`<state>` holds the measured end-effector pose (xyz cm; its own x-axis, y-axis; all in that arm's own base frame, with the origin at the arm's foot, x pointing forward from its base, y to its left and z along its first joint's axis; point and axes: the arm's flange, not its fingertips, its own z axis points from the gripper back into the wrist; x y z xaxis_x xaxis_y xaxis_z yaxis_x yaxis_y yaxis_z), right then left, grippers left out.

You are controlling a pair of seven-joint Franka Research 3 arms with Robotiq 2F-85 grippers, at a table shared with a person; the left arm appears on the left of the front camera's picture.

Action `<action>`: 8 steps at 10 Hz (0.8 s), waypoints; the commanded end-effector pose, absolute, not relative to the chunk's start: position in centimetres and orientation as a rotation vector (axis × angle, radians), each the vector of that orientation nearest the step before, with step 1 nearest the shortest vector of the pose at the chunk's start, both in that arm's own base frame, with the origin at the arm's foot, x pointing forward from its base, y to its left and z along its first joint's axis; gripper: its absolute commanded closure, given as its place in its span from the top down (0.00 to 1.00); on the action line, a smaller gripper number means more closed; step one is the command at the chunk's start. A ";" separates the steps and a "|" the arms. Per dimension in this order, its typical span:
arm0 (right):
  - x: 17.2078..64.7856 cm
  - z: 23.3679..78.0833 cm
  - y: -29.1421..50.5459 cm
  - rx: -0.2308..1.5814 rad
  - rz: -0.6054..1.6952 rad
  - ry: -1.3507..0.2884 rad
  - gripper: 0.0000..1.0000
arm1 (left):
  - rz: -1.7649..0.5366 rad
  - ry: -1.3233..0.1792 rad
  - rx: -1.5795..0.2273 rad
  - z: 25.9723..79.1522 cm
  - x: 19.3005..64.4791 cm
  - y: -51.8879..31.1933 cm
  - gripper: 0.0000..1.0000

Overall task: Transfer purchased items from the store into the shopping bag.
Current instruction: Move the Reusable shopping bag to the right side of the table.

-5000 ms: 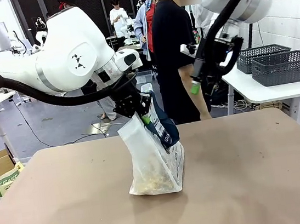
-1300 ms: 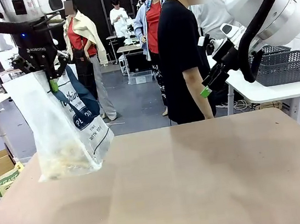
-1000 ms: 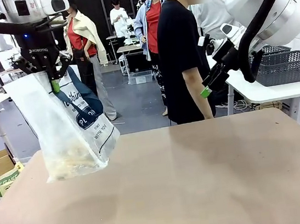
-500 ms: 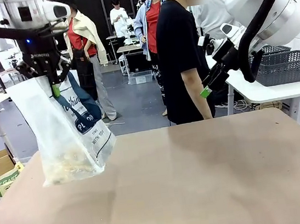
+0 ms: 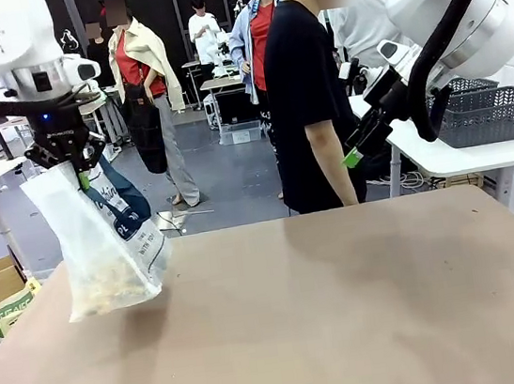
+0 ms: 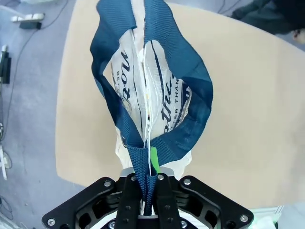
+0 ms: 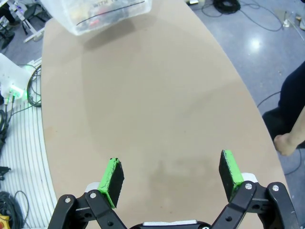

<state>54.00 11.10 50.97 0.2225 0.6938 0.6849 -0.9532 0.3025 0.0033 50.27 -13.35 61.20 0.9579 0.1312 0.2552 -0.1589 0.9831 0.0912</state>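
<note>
Count, arms: 2 white arms, 1 per side of the tabletop.
Count, bags: 1 shopping bag, translucent white with navy straps and navy lettering.
Count, purchased items: pale yellowish mass in the bag's bottom; individual pieces cannot be counted through the plastic.
Count, baskets: 2 dark grey lattice baskets on a white side table past the tabletop's far right corner.
Count, persons: 1 person in black standing at the far edge; others farther back in the room.
Left gripper: fingers pinched tight on the navy strap, seen clamped between the green pads in the left wrist view.
Bag position: hanging clear above the tabletop's left part, bottom tilted toward the left edge.
Right gripper: fingers spread wide, holding nothing, raised over the far right part of the tabletop.
Change vs 5 s earlier: bag then stood on the tabletop's middle; now lifted and carried leftward.
Change vs 0.5 s earlier: bag slightly farther left; right arm unmoved.
</note>
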 end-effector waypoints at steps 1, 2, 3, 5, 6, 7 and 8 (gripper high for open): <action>54.0 50.9 11.2 0.468 1.197 -0.645 1.00 | 0.133 -0.333 0.128 60.8 50.1 -10.9 0.00; 54.0 50.9 11.2 0.468 1.197 -0.645 1.00 | 0.127 -0.342 0.142 60.3 50.4 -9.5 0.00; 54.0 50.9 11.2 0.468 1.197 -0.645 1.00 | 0.148 -0.357 0.166 59.8 50.6 -8.4 0.00; 54.0 50.9 11.2 0.468 1.197 -0.645 1.00 | 0.100 -0.393 0.132 58.8 50.7 -5.7 0.00; 54.0 50.9 11.2 0.468 1.197 -0.645 1.00 | 0.093 -0.381 0.138 58.5 50.4 -4.6 0.00; 54.0 50.9 11.2 0.468 1.197 -0.645 1.00 | 0.078 -0.370 0.143 58.2 50.2 -3.8 0.00; 54.0 50.9 11.2 0.468 1.197 -0.645 1.00 | 0.062 -0.357 0.142 57.9 49.8 -3.0 0.00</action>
